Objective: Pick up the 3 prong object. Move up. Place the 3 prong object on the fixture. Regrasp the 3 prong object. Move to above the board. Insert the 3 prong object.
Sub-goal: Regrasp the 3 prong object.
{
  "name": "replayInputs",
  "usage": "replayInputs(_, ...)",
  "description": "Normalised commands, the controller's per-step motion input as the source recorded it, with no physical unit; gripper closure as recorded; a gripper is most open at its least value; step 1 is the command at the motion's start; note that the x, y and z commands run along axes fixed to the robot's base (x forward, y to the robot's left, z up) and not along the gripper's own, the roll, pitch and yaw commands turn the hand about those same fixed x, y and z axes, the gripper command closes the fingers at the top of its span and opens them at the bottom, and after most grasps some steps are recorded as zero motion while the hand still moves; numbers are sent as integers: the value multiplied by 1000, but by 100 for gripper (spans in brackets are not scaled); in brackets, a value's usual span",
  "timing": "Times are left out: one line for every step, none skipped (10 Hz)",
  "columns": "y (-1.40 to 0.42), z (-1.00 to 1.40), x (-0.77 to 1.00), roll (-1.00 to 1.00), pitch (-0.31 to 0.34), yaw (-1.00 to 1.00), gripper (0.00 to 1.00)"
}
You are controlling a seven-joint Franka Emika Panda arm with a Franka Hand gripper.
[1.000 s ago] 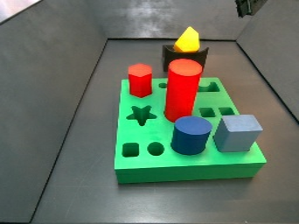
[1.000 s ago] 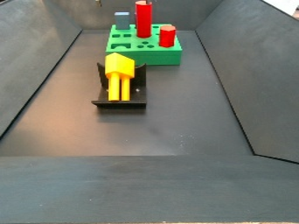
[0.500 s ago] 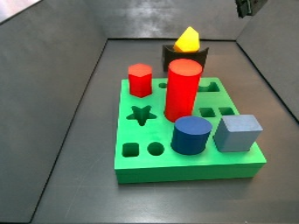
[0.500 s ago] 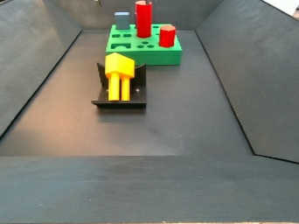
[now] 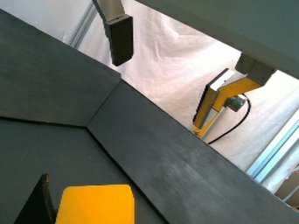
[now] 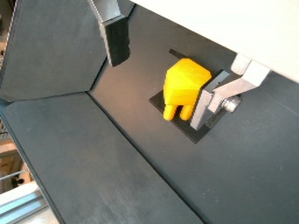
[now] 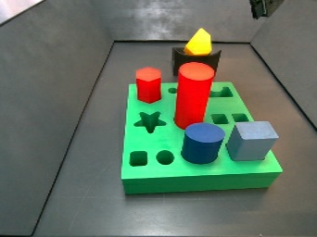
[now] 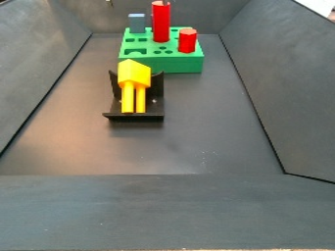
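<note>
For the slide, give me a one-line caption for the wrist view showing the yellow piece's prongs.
Open gripper high above the yellow 3 prong object resting on the dark fixture.

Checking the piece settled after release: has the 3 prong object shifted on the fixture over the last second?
No. The 3 prong object lies on the fixture as before; the gripper hangs open above.

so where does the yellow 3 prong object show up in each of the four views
Wrist view: the 3 prong object is at the frame edge, cut off.
Wrist view: it lies on the fixture, below the open, empty gripper.
Side view: its tip pokes up behind the board.
Side view: it lies on the fixture, on the floor in front of the board.
Shared landmark: the fixture under it.
</note>
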Motion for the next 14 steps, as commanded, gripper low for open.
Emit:
replayInputs(-42,-31,274,126,78,102,0)
replayInputs(-42,-31,274,126,78,102,0)
replayInputs(-42,-31,274,126,79,102,0)
replayInputs(-42,-31,274,126,79,102,0)
replayInputs(-42,-31,273,126,79,102,0)
replayInputs(-42,-31,273,126,79,102,0)
replayInputs(-42,-31,273,126,79,102,0)
replayInputs(70,-1000,107,141,55,-9,0)
replayInputs(71,-1000,108,143,53,-6,0)
replayInputs(60,-1000,107,121,58,33,0)
replayInputs(52,-1000,102,98,73,54,0)
replayInputs(50,-1000,104,90,73,64,0)
replayInputs(43,-1000,112,79,68,77,0)
replayInputs(35,-1000,125,72,59,96,0)
